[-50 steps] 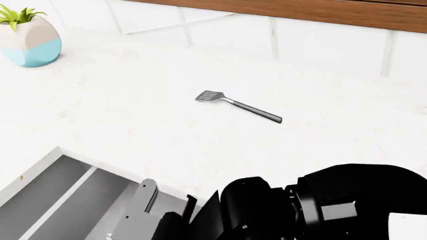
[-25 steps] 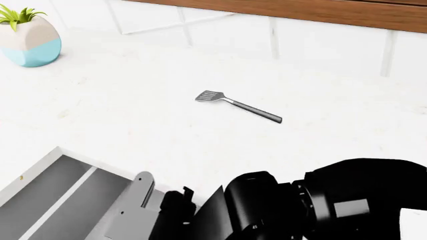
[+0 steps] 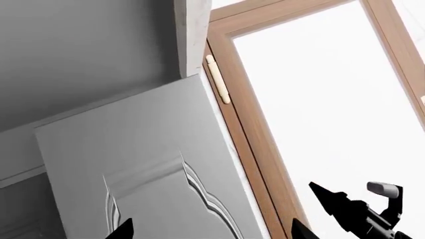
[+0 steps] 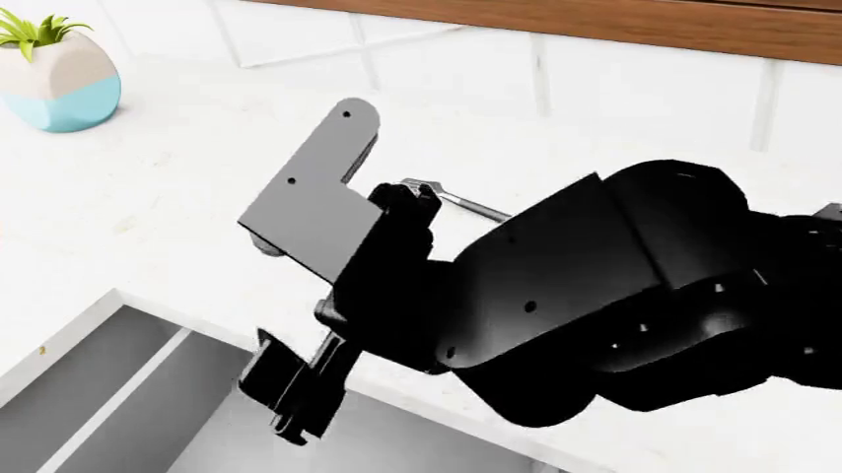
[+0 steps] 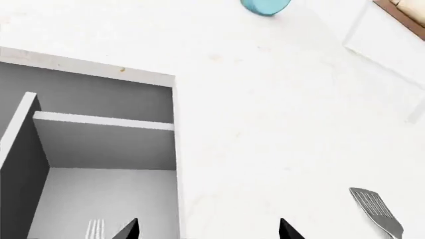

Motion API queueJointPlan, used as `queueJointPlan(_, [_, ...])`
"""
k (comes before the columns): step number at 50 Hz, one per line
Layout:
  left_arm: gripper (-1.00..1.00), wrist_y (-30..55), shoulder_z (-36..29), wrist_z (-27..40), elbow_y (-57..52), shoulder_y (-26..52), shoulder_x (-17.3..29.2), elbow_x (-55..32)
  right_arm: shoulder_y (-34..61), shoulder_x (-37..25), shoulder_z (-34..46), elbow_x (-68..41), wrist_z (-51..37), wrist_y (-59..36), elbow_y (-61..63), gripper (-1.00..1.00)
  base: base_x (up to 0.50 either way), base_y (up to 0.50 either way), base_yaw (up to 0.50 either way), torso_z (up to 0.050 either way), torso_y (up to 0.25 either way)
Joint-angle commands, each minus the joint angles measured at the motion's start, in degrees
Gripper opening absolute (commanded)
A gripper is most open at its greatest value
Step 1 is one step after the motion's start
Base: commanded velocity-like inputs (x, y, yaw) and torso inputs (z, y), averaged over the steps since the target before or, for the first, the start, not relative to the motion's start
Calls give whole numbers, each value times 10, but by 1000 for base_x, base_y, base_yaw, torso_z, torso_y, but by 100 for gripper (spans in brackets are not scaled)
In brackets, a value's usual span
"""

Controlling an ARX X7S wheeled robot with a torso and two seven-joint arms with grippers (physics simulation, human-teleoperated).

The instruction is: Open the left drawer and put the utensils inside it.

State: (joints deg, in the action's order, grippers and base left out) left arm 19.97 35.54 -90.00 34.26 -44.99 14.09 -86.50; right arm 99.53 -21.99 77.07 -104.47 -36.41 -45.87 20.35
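The left drawer [image 4: 105,394] stands pulled out below the white counter, grey inside with a divider [image 4: 125,389]. In the right wrist view the drawer [image 5: 99,144] holds the white fork [image 5: 95,228], of which only the tines show. The slotted spatula [image 5: 377,211] lies on the counter beside it. My right arm hides most of the spatula [image 4: 455,201] in the head view. My right gripper [image 4: 283,394] [image 5: 209,231] hangs open and empty over the drawer's right edge. My left gripper [image 3: 211,234] is open and empty, facing a cabinet door.
A white and blue plant pot [image 4: 59,71] sits at the counter's far left, and also shows in the right wrist view [image 5: 264,6]. A wooden window frame [image 3: 246,139] runs beside the grey cabinet door [image 3: 133,164]. Tiled wall backs the counter.
My right arm has risen from the bottom of the head view and swung over the counter, now covering most of the spatula. The spatula itself has not moved.
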Motion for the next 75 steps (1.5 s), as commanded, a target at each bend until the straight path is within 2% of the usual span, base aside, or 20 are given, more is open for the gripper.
queueJointPlan(1, [100,2,0,0,2,0,1,-2,61,-54,-27,14,89,-22,-153,100,0,0,0,0,0])
queueJointPlan(6, [100,-1,-4,0,6,0,4,-8,74,-43,11,82,109,-34,-292,100,0,0,0,0,0])
queueJointPlan(11, [100,-3,-8,0,10,0,6,-12,80,-26,38,179,217,8,-410,100,0,0,0,0,0])
queueJointPlan(16, [100,-10,-21,0,14,0,11,-21,84,-14,50,224,277,41,-494,100,0,0,0,0,0])
queueJointPlan(17, [100,-13,-28,0,16,0,13,-24,94,-4,66,231,311,19,-518,100,0,0,0,0,0])
queueJointPlan(21, [100,-16,-34,0,20,1,16,-29,81,4,69,250,336,45,-562,100,0,0,0,0,0])
queueJointPlan(30, [100,-20,-42,0,23,2,18,-33,49,81,114,317,394,81,-768,100,0,0,0,0,0])
queueJointPlan(34, [100,-18,-42,0,26,3,20,-33,30,118,117,325,482,112,-853,100,0,0,0,0,0])
queueJointPlan(39, [100,-18,-43,0,27,3,21,-34,8,157,120,336,546,132,-947,100,0,0,0,0,0])
queueJointPlan(52, [100,-23,-53,0,36,9,24,-35,-32,142,59,387,581,137,-953,100,0,0,0,0,0])
queueJointPlan(60, [100,-24,-55,0,40,11,25,-35,-47,133,-4,451,562,131,-953,100,0,0,0,0,0])
queueJointPlan(65, [100,-24,-57,0,43,14,27,-35,-58,140,-38,501,611,118,-953,100,0,0,0,0,0])
queueJointPlan(75, [100,-24,-57,0,43,13,26,-35,-76,145,-106,578,638,114,-953,100,0,0,0,0,0])
